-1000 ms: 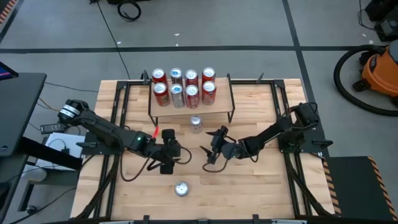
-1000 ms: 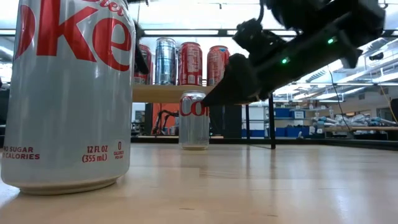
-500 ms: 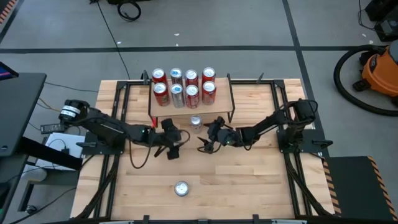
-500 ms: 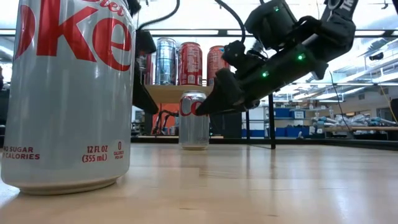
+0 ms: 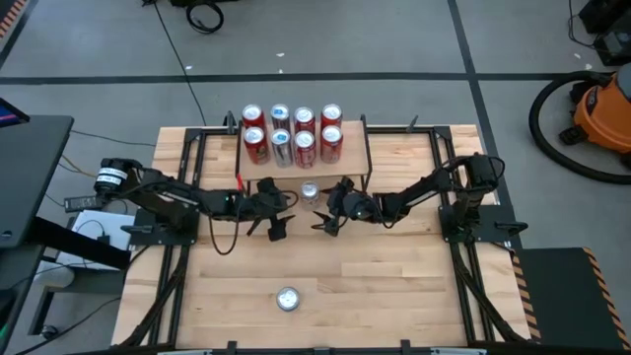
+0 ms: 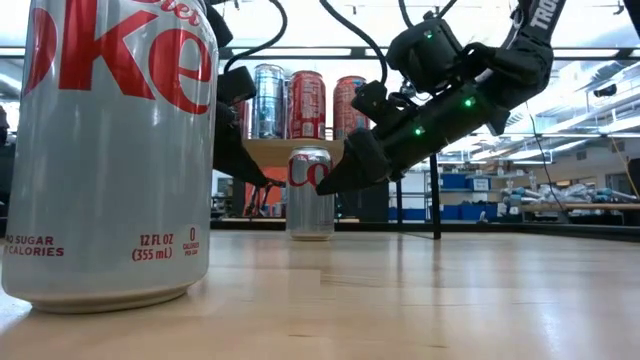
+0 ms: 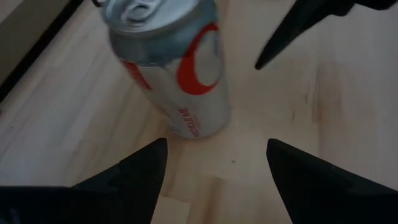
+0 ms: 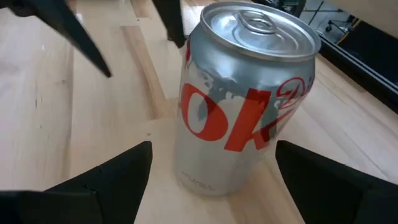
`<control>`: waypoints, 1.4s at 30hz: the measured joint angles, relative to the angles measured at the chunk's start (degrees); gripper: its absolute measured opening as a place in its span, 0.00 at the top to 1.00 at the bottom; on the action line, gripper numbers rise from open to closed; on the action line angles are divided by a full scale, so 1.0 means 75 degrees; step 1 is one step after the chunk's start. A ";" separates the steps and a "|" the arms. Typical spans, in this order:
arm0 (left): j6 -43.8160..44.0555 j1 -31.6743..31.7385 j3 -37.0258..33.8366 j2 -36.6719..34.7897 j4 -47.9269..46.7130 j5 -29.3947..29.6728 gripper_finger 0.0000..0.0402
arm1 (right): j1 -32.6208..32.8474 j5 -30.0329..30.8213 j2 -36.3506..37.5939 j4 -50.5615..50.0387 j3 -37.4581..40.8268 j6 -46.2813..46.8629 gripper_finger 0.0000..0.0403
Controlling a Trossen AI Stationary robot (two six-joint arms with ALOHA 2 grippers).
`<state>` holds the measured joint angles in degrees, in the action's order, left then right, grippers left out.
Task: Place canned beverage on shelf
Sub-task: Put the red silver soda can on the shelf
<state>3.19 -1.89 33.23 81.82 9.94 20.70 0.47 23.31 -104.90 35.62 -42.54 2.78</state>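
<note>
The silver can [image 5: 310, 191] is standing upright on the table [image 5: 394, 296], right in front of the shelf [image 5: 350, 161] and between the two grippers, and neither one has hold of it.

Biggest thing first: the wooden table takes up most of the overhead view, with black frame rails along both sides. At its far edge sits the shelf, a light wood board on thin black legs, with eight cans [image 5: 292, 135] lined up on top in two rows, mostly red with a couple of silver ones mixed in. In the low view you can see those cans above the board, and the silver can [image 6: 311, 193] standing on the table lower down, in front of it.

The left arm reaches in from the left side, and the left gripper [image 5: 276, 222] sits low, just beside the can with its fingers spread wide. Its wrist camera shows the can [image 7: 171, 68] standing clear beyond the two finger tips, not between them.

The right arm comes in from the right side. The right gripper [image 5: 325, 219] is also spread wide and empty, just beside the can on the other side. In its wrist view the can [image 8: 239, 99] stands in the gap ahead of the fingers, with bare wood on both sides.

One more silver can [image 5: 287, 298] stands alone near the front edge of the table, well apart from everything; it's the huge one [image 6: 110, 150] filling the left of the low view.
</note>
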 joint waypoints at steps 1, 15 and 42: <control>0.0001 0.0049 0.0000 0.0000 0.0020 -0.0020 0.29 | -0.0051 -0.0095 0.0000 0.0026 0.0000 -0.0074 0.13; 0.0193 -0.0041 0.0009 0.0000 0.0529 -0.0301 0.29 | 0.0037 -0.0943 0.0000 0.0091 0.0000 0.0025 0.13; 0.1030 -0.0249 0.0015 0.0287 0.0773 0.0492 0.29 | 0.0032 -0.1196 0.0131 0.0331 0.0000 0.0069 0.13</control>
<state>10.92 -3.76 33.34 83.97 15.74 24.38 0.71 14.34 -103.92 38.10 -42.54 3.30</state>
